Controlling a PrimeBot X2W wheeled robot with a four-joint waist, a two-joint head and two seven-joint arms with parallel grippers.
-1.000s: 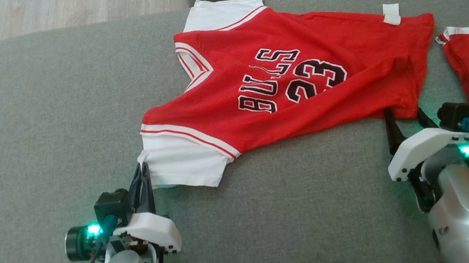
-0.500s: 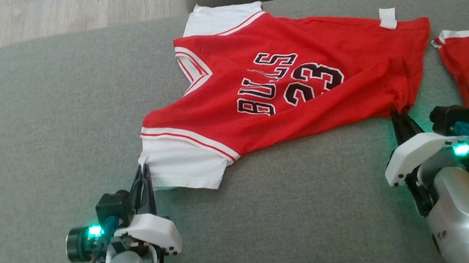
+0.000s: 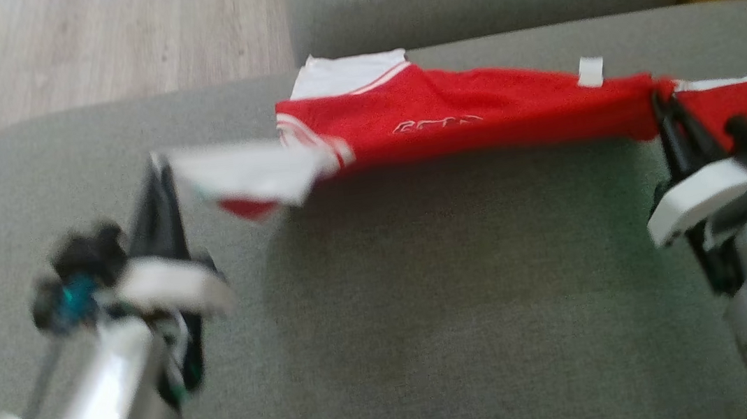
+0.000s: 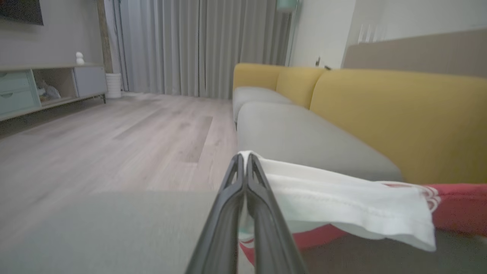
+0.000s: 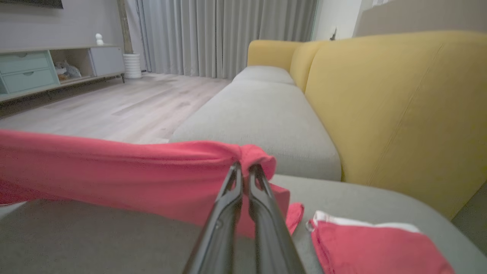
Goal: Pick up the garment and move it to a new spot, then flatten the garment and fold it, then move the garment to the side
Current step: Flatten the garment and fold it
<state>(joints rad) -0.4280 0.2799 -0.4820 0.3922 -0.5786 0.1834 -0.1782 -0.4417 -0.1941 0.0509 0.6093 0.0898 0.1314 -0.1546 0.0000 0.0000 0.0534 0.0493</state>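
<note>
Nearest, both forearms reach fwd over the grey cushion (image 3: 428, 316), one at each side. L gripper (image 3: 158, 167) is pinched fully together on the corner of the white sleeve (image 4: 342, 198) of the jersey (image 3: 475, 110). The head view is blurred there, but the L wrist view shows the cloth nipped right at the tips. R gripper (image 3: 658, 100) is likewise closed, w/ a bunch of red hem wrapped over its tips. The two grips sit well apart at opposite ends of the near edge, prob. so the fabric hangs stretched between them instead of bunching, which suits carrying it to a new spot and laying it flat. That near edge is up off the cushion, w/ a shadow beneath. The far edge, w/ the other sleeve (image 3: 347, 72) and a small white tag (image 3: 590, 71), looks to rest on or just above the cushion, though the blur makes it hard to tell which. A 2nd red cloth (image 5: 373, 243) lies on the cushion just beside R gripper, close enough to snag. Beyond are another grey cushion (image 5: 262, 110), the yellow backrest (image 5: 399, 95) and wood floor (image 3: 80, 46).
</note>
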